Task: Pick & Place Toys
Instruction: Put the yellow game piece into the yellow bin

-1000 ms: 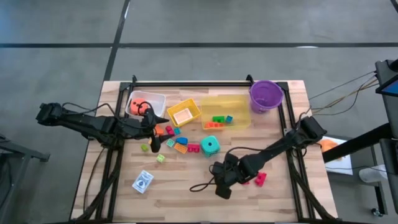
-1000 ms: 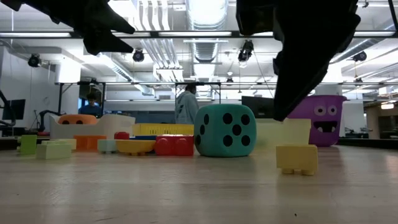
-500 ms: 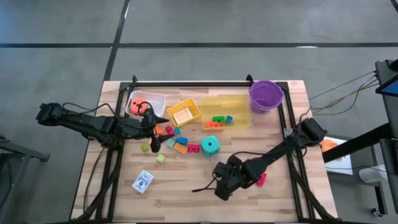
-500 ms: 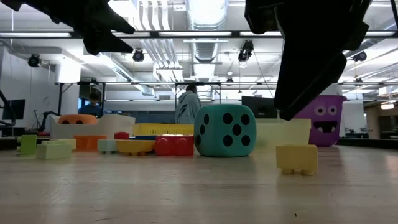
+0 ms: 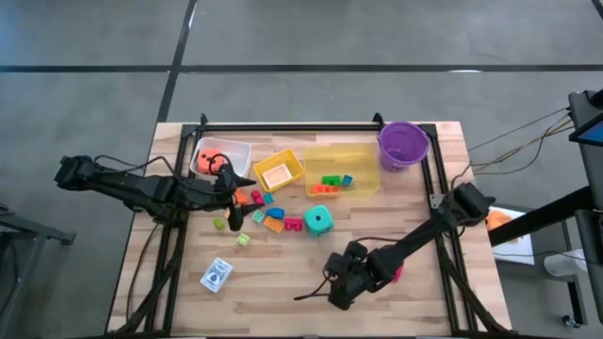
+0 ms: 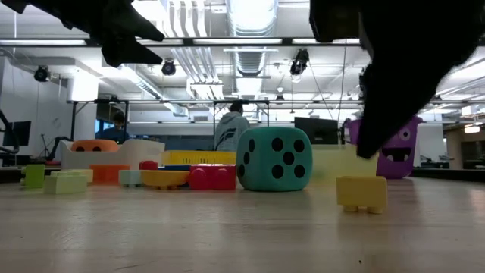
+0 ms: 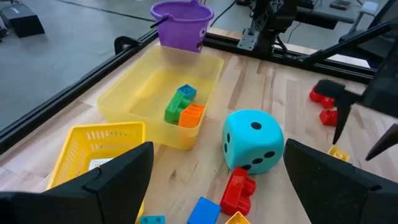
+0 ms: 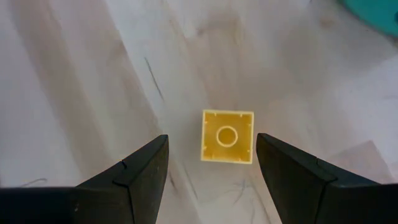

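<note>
Below my right tool [image 8: 211,165], fingers spread apart, small square hollow yellow plastic brick [image 8: 227,136] on pale grainy wooden table [image 8: 93,74], my left tool [image 5: 233,200] apart near scattered bricks.

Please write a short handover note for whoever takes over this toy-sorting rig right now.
Right gripper: open, empty, above a small yellow plastic brick lying hollow side up on the wooden table.
Left gripper: open, empty, above the loose bricks by the small yellow mesh basket.
Done: a few bricks in the clear yellow bin; orange die in the white bin.
Left: teal dotted die, scattered bricks, blue-white card box.
</note>
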